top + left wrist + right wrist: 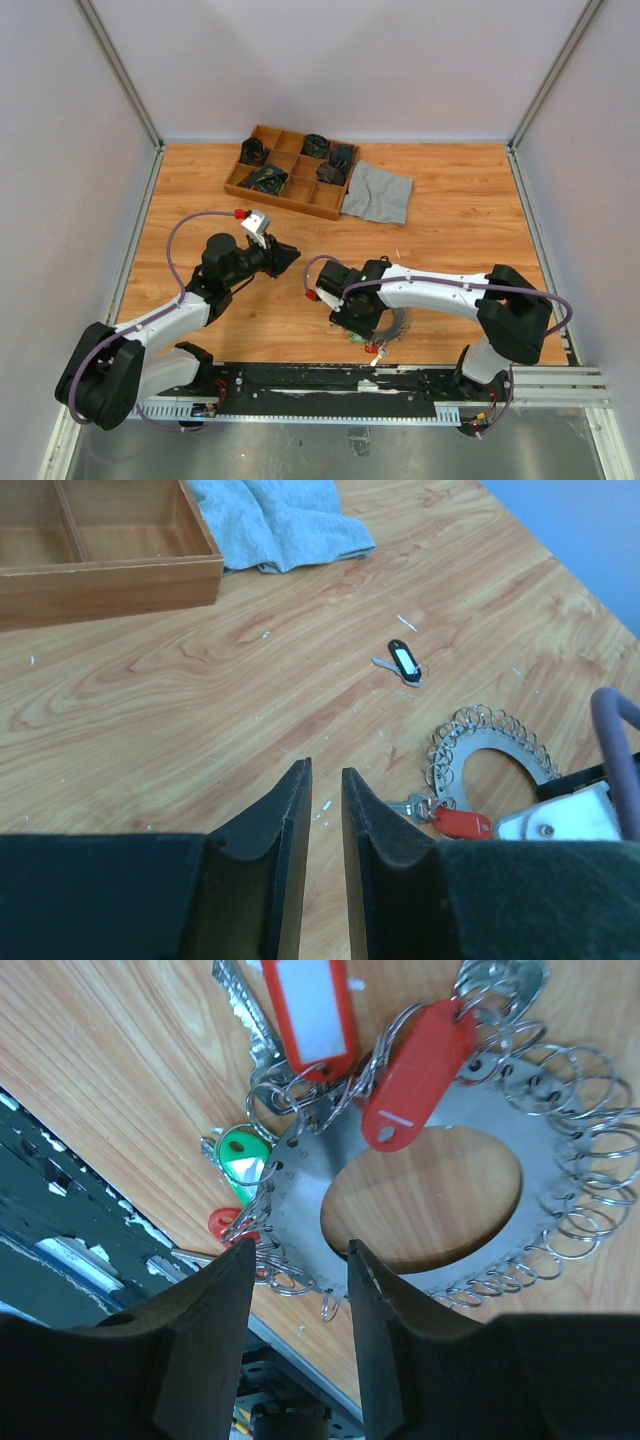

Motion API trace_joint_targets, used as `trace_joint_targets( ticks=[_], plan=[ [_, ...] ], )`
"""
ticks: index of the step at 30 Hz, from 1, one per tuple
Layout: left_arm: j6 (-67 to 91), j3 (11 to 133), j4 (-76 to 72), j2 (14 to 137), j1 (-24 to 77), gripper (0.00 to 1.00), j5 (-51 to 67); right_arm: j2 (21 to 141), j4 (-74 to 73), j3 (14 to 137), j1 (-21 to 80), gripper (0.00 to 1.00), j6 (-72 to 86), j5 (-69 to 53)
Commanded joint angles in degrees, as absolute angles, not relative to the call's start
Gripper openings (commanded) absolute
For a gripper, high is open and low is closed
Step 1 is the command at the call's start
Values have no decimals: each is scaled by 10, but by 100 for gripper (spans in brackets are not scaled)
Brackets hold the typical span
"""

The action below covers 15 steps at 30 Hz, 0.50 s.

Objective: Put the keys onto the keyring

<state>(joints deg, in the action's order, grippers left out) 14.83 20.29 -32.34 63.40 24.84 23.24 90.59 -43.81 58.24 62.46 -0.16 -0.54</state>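
Right gripper (297,1290) hovers at the near edge of the bench (450,230), jaws parted and gripping nothing, with the rim of the keyring (300,1185) showing in the gap below them. Keyring lies flat, close beside the black rail (300,385); keys (415,1070) with red and green tags already hang in a tangle from its small loops. Hazards: a sideways nudge could slide the keyring off the edge; a closing pinch could catch a thin loop or a tag instead of the plate and twist the bunch. Left gripper (325,820), farther in, holds its jaws a narrow slit apart, empty. Beyond it a loose key (404,662) with a black tag lies flat on the wood, likely to skid when pinched. Tray (280,201) and cloth (380,192) sit at the far side.
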Motion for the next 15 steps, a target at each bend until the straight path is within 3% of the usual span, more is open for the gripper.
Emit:
trace_joint_targets(
  ticks=[1,15],
  plan=[
    [147,217,-331,633,250,24,240,920,-481,588,636,44,21,-19],
    [146,216,-330,632,250,24,239,946,-366,576,638,51,58,-52]
  ],
)
